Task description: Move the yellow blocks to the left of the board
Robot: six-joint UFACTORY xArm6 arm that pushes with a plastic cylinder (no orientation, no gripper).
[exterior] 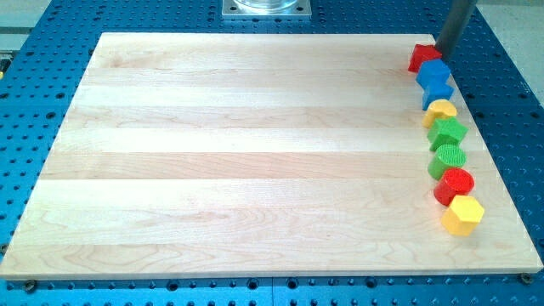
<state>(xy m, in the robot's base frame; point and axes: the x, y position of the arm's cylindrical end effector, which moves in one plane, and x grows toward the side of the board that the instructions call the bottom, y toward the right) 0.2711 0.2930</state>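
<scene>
Pale wooden board with lengthwise plank grain sits on a blue perforated table; a grey metal base plate pokes in at 12 o'clock, cut off by the view's top edge. Of the room, only pale grey surfaces at the top corners and part of a dark object at the left edge show. The rod comes down at about 1 o'clock, upper part cropped by the frame, and my tip ends right at the red block, apparently touching its upper right edge; actual contact hard to confirm since the rod's end overlaps the block. It's a bare rod, no jaws, holding nothing. All blocks sit in one column along the board's right edge, roughly 1 to 4 o'clock. Top to bottom: red block, shape unclear; two blue blocks jammed together so I can't separate their outlines; small yellow block, rounded top, partly tucked behind its neighbours; green block, angular, looks star-like; green cylinder with ribbed top; red cylinder; yellow hexagonal block at the bottom of the column, about 4 o'clock. Neighbours touch or nearly touch down the chain. Both yellows are on the far right, well apart from the left side. Small yellow is boxed in between blue above and green below; hexagonal yellow has the red cylinder touching its upper left.
</scene>
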